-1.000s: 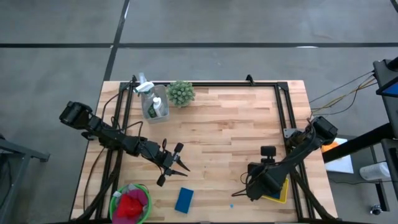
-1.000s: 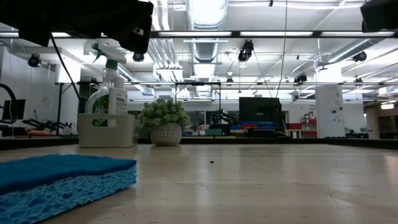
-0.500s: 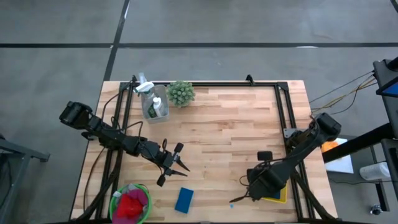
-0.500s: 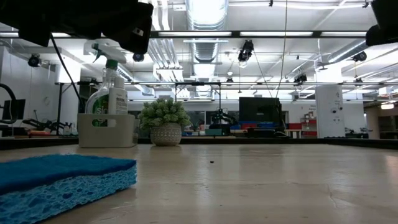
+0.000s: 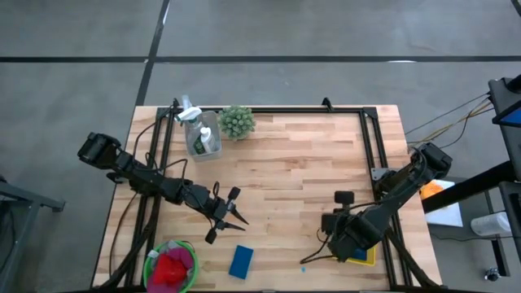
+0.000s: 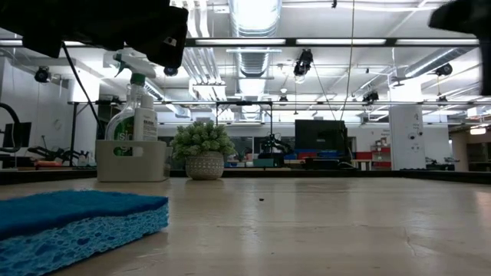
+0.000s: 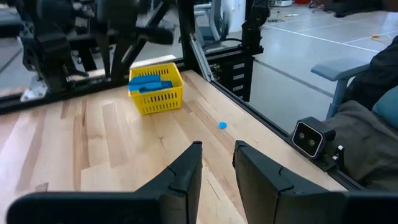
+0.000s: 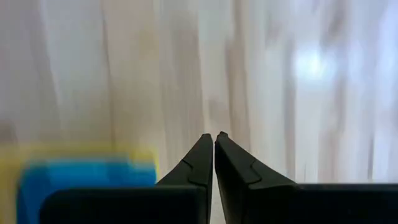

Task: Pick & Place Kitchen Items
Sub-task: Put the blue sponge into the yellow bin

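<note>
A flat blue sponge [image 5: 241,261] [image 6: 77,218] lies on the wooden table near its front edge, with no gripper on it. More blue sponges [image 7: 151,80] fill a yellow basket [image 5: 364,254] [image 7: 157,99] at the front right. A red cloth [image 5: 169,267] sits in a green bowl [image 5: 189,251] at the front left. My left gripper [image 5: 242,218] [image 7: 217,155] hovers over the table's left half, a little beyond the sponge, slightly open and holding nothing. My right gripper [image 5: 309,260] [image 8: 214,138] is shut and empty, and points down at bare table just left of the basket.
A spray bottle in a pale caddy [image 5: 200,135] [image 6: 132,149] and a small potted plant [image 5: 237,121] [image 6: 204,151] stand at the far left. A black rail frame [image 5: 370,146] runs along the table's far and side edges. A tiny blue speck [image 5: 303,268] lies near the front edge.
My right gripper has tipped upward beside the yellow basket and risen slightly. Neither sponge nor basket has moved.
</note>
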Controlling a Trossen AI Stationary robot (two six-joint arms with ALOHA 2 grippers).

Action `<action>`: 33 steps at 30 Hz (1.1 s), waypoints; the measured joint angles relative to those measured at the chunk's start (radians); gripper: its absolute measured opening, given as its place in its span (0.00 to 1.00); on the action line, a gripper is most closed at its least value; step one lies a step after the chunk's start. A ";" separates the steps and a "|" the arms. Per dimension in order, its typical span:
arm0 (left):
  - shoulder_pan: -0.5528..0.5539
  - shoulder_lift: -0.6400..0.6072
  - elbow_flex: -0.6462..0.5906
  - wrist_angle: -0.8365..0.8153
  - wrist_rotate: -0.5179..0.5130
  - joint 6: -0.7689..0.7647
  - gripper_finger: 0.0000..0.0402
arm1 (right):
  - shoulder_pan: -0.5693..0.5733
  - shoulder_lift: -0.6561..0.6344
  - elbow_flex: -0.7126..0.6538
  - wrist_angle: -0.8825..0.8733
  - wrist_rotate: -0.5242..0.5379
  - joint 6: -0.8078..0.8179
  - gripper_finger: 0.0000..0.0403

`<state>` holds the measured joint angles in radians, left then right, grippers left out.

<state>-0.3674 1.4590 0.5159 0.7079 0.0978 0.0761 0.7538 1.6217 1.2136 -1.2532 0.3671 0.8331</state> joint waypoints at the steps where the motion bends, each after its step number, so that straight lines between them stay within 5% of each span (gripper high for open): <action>1: 0.000 0.000 0.000 -0.004 0.000 -0.008 0.25 | 0.006 -0.008 -0.002 0.044 0.059 -0.006 0.04; 8: 0.000 0.000 0.000 -0.030 0.001 -0.142 0.25 | 0.049 -0.023 -0.034 0.586 0.487 -0.289 0.04; 13: -0.004 0.000 0.002 -0.098 0.000 -0.233 0.25 | 0.052 -0.023 -0.122 1.143 0.500 -0.674 0.04; 17: -0.018 0.000 0.045 -0.241 0.000 -0.256 0.25 | 0.051 -0.023 -0.200 1.423 0.485 -0.843 0.04; 23: -0.070 0.000 0.145 -0.479 -0.041 -0.237 0.32 | 0.040 -0.023 -0.253 1.474 0.489 -0.823 0.14; 33: -0.089 0.078 0.274 -0.668 0.014 -0.234 0.62 | 0.043 -0.020 -0.281 1.460 0.492 -0.756 0.59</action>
<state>-0.4564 1.5372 0.7900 0.0400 0.1115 -0.1577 0.7965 1.6020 0.9323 0.2069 0.8593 0.0775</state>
